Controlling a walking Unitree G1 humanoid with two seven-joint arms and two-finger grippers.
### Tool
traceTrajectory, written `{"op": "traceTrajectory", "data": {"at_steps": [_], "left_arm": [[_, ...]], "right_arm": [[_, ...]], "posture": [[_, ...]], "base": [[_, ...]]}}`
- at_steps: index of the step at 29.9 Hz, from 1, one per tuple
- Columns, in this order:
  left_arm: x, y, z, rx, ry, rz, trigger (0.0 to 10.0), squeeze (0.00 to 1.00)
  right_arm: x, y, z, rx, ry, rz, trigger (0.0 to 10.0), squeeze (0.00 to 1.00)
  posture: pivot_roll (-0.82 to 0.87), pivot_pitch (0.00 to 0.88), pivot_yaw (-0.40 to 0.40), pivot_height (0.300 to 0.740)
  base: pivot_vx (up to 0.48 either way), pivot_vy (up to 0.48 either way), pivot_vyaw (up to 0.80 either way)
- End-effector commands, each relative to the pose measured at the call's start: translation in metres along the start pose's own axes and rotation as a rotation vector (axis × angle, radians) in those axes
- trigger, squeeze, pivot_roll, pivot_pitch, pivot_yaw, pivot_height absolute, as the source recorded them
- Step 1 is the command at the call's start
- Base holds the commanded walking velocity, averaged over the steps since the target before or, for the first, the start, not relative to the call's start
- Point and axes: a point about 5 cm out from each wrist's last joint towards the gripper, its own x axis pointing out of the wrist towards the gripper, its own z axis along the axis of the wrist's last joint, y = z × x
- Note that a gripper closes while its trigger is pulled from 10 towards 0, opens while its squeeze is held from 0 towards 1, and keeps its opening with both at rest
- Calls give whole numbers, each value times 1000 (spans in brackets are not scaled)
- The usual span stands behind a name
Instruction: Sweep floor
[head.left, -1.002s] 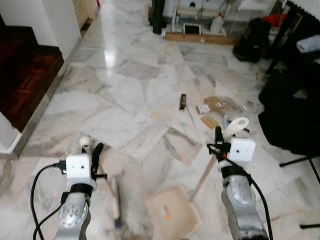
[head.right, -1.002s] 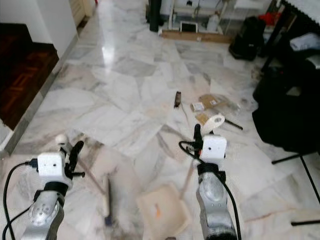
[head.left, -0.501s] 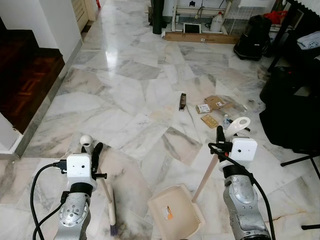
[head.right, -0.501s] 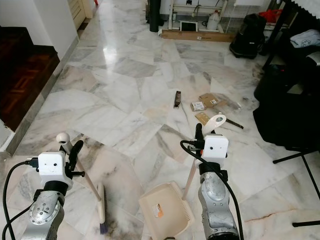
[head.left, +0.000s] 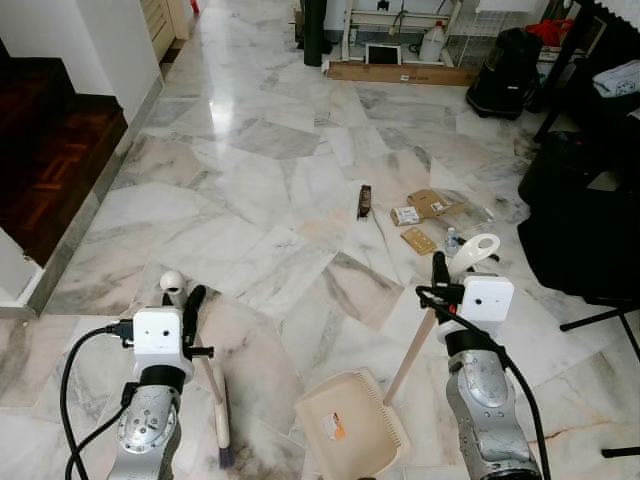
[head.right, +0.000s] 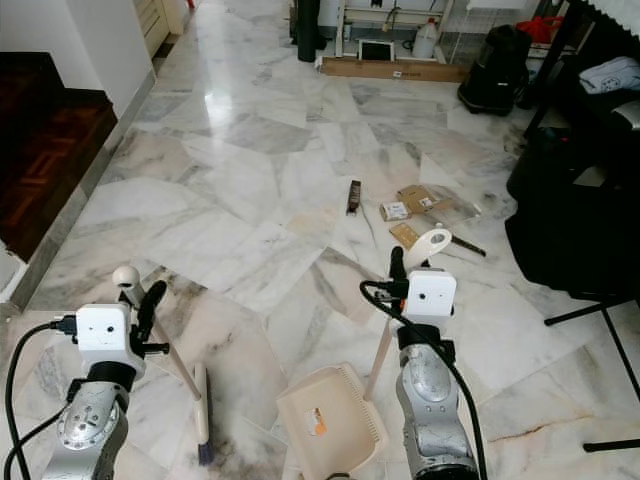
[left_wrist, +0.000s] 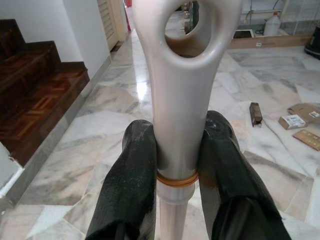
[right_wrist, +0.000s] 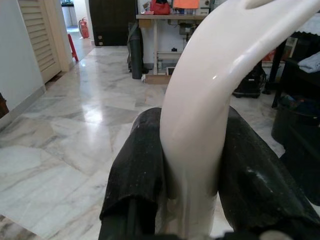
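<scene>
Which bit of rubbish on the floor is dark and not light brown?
The long dark bar, lying by itself to the robot's left of the pile. The flat cardboard scraps beside it are tan, and the small packet among them is whitish.

Glossy marble floor (head.left: 270, 190) with dark wooden stairs (head.left: 45, 150) at left and a white wall (head.left: 115, 40).

cream broom (head.left: 215, 405) and dustpan (head.left: 350, 425) rest on marble floor (head.left: 260, 190).

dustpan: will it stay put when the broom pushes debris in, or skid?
Likely skids: the dustpan looks like light, thin plastic on glossy marble floor. The right gripper, shut on its long handle, should brace it, though a high grip may let the lip lift.
</scene>
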Motion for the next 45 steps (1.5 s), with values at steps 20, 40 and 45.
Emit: {"op": "traceTrajectory", "data": {"at_steps": [20, 40, 45], "left_arm": [[-1, -1, 0, 1, -2, -1, 10000, 0], [1, -2, 1, 0, -7, -12, 10000, 0], [1, -2, 1, -1, -7, -12, 10000, 0]], "right_arm": [[3, -1, 7, 9, -37, -10, 10000, 0], [4, -1, 8, 6, -46, -17, 10000, 0], [5, -1, 9, 6, -46, -20, 10000, 0]], "posture": [[8, 122, -41, 740], [8, 110, -34, 740], [8, 115, -33, 740]], "base": [[300, 0, -277], [302, 0, 0], [302, 0, 0]]}}
